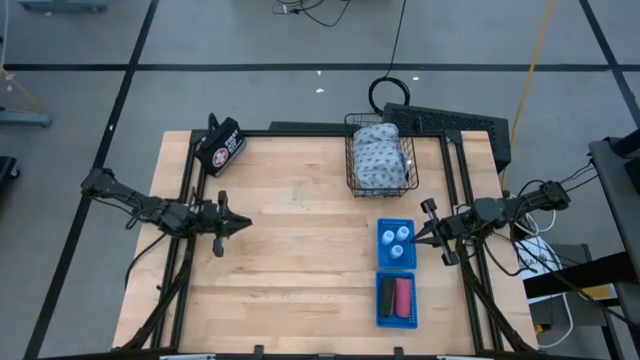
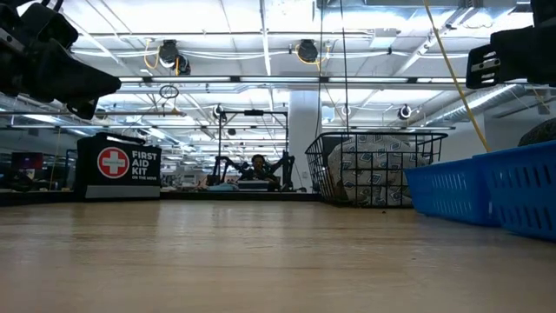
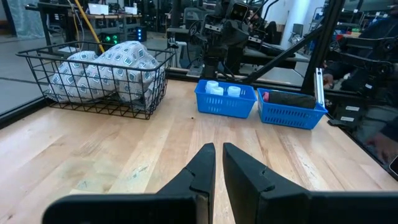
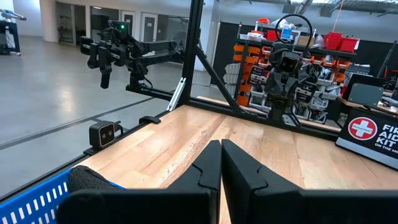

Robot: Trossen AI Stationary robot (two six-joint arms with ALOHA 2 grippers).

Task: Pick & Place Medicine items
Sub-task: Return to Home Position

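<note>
The soft grey-white patterned pouch (image 1: pixel 378 155) lies in the black wire basket (image 1: pixel 351 170), well apart from both grippers. Near the basket, a flat blue plastic tray (image 1: pixel 381 246) holds three tiny white round bottles (image 1: pixel 397 243). A second blue tray (image 1: pixel 381 300) beyond holds a black oblong piece (image 1: pixel 387 293) and a pink oblong piece (image 1: pixel 404 294). The right gripper (image 1: pixel 422 234) hovers just beside the bottle tray, and the left gripper (image 1: pixel 238 223) is far from the basket. The wrist views show each pair of fingers together, empty. The low view hides the bottles.
</note>
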